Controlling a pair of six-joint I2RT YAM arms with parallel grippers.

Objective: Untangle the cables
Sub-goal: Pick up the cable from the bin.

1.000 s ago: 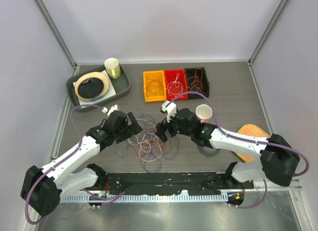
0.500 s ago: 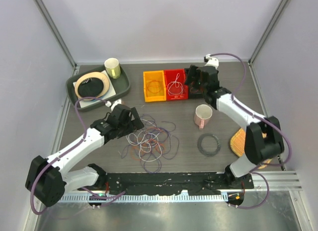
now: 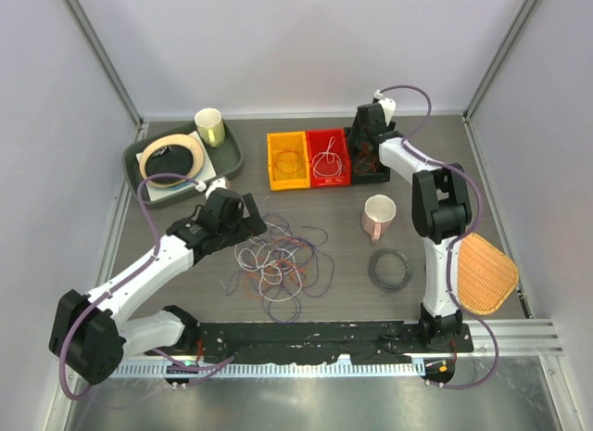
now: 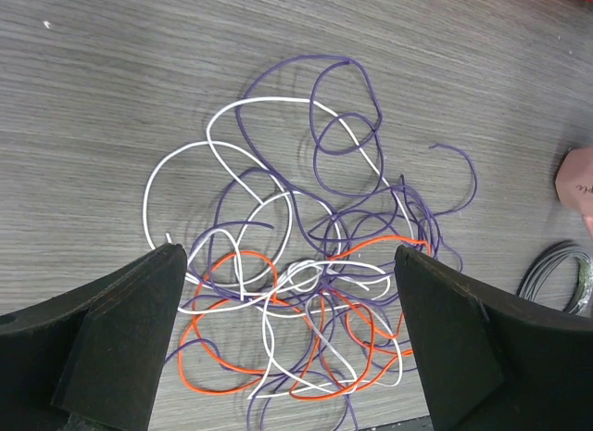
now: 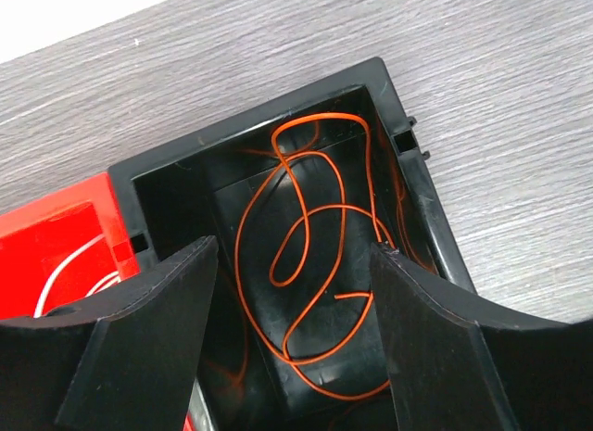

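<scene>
Your left gripper [image 4: 289, 264] and right gripper [image 5: 295, 250] both gaped; the right, over the black bin [image 5: 246, 125], could've hooked its orange cable [image 5: 320, 209] out.

Table [image 3: 334, 204] with cables [image 3: 278, 264], mug [image 3: 378, 216], tray [image 3: 233, 153]

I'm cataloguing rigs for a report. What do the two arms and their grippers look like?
The left arm and right arm have white links and black joints, each trailing a lilac hose. The left gripper and right gripper have broad, matte black, wedge-shaped fingers.
</scene>
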